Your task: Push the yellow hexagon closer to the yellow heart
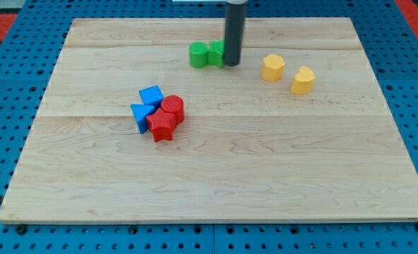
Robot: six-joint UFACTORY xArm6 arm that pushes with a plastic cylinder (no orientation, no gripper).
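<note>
Hand-wise, this arm has none: it ends in a straight dark rod with nothing to open, close or hold, and my tip [232, 64] rests on the wooden table [216, 190] near the view's top, just right of centre. It sits against the right edge of two green blocks [207, 54], which lie side by side at its 9 o'clock; whether it actually touches them cannot be told.

At 3 o'clock from my tip, a short way off across bare wood, lies the yellow hexagon [272, 68]. The yellow heart [303, 80] lies at about 4 o'clock from the hexagon, near it but clearly apart, with a narrow strip of table showing between them.

Well apart, left of centre, is a tight cluster: a blue cube [151, 96], a second blue block [142, 115], a red cylinder [173, 107] and a red star [162, 126], all touching or nearly so.

As a judgement, the task looks partly advanced at best: the two yellow pieces are already neighbours, but the gap remains. To close it, my tip would need to reach the hexagon's 10 o'clock side and push toward 4 o'clock.
</note>
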